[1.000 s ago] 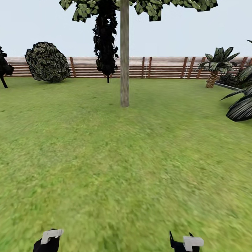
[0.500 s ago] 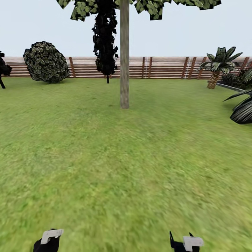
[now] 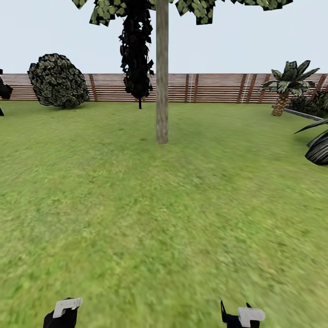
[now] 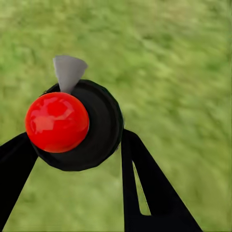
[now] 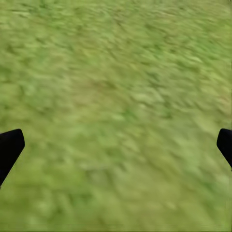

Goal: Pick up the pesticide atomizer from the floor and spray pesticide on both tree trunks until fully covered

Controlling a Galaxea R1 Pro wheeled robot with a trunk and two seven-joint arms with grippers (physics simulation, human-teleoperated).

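In the left wrist view the pesticide atomizer (image 4: 72,121), a dark round bottle with a red top and a grey-white nozzle, sits between the black fingers of my left gripper (image 4: 72,145), which is shut on it above the grass. My right gripper (image 5: 116,145) is open, with only lawn between its fingertips. In the head view both grippers sit low over the garden lawn (image 3: 164,205), the left gripper (image 3: 64,312) and the right gripper (image 3: 239,315). Straight ahead stands a tree with a bare grey-tan tree trunk (image 3: 161,91); no white specks show on it.
A brown slat fence (image 3: 214,88) closes the far side. A dark narrow tree (image 3: 135,54) stands just behind and left of the trunk, and a round bush (image 3: 58,81) at far left. A palm (image 3: 287,86) and dark fronds (image 3: 319,150) stand at the right.
The whole head view has shifted: the trunk's base sits slightly lower and the palm and fronds have slid right, so the camera has moved forward. Both grippers keep their places.
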